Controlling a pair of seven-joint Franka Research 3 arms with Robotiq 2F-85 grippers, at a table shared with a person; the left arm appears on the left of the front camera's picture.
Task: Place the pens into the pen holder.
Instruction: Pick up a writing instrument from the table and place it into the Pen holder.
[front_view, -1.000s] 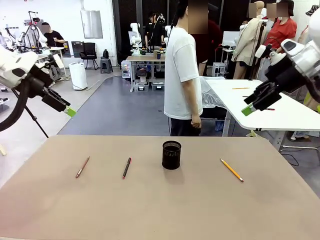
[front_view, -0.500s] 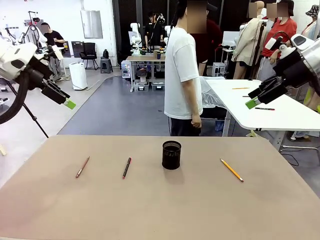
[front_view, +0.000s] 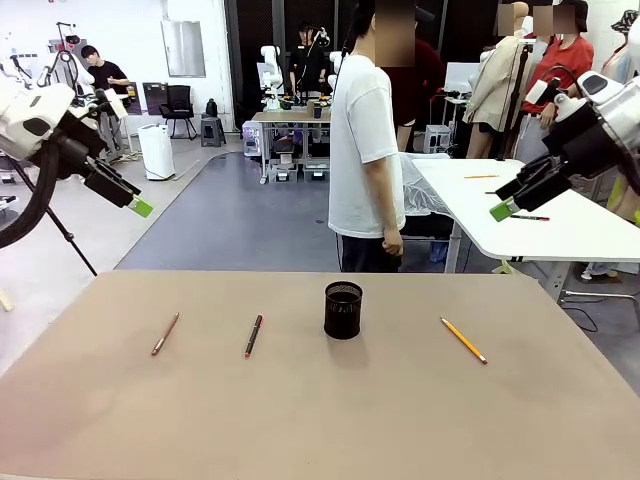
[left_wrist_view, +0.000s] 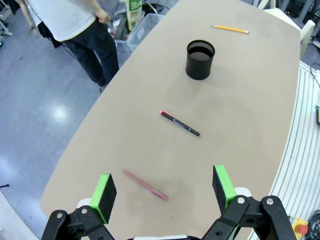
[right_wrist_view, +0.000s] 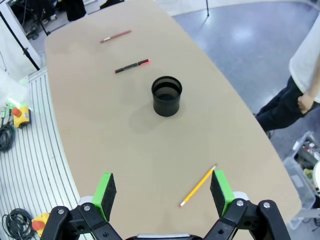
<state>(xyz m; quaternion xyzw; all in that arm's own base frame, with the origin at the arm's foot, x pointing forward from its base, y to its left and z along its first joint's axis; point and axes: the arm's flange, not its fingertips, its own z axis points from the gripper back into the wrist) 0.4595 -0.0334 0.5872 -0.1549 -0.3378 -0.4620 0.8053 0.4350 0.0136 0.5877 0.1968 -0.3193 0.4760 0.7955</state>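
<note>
In the front view three pens lie flat on the tan table (front_view: 320, 430), all in one band across the middle of the frame. The copper-brown pen (front_view: 165, 334) is at centre left, its long axis a steep diagonal from lower left to upper right. Just right of it, the black pen (front_view: 254, 336) leans the same way but nearer to vertical, with its red end uppermost. The yellow pencil (front_view: 464, 341) is at centre right and slants the other way, from upper left down to lower right. The pen holder (front_view: 343, 310) stands upright between the black pen and the pencil, mouth up, touching neither.

The left gripper (front_view: 138, 207) hangs in the upper left of the frame and the right gripper (front_view: 503, 210) in the upper right, both high off the table and well apart from every pen. Each has its jaws spread wide and holds nothing.

In the left wrist view the copper-brown pen lies low in the frame between the green pads (left_wrist_view: 106, 192), the black pen is at centre, and the holder and pencil are towards the top. In the right wrist view the pencil ends just beside the right-hand pad (right_wrist_view: 220, 185), the holder sits at centre, and the other two pens are at upper left
</note>
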